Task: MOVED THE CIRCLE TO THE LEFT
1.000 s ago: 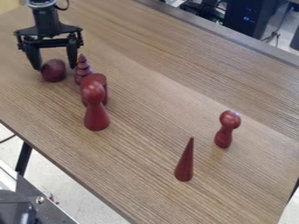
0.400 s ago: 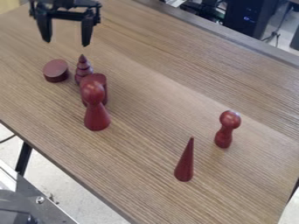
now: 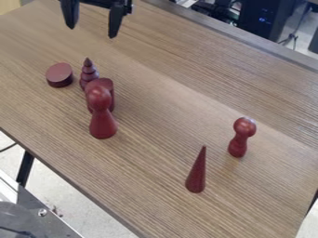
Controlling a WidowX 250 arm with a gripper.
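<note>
Table (image 3: 155, 139): wood-grained, under dark-red pieces
Jaws: wide apart, holding nothing
Disc (image 3: 59, 75): flat, looks placed; I'd withdraw high, clear of the ringed cone (image 3: 88, 76)

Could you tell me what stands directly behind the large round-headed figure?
Behind the large round-headed figure is a red rounded piece; its top shows, but most of its front is covered.

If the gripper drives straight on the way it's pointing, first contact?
Probably the bare tabletop, just beyond the ringed cone. The gripper points down with its jaws apart; its height is unclear from this view, so I can't rule out the cone.
</note>
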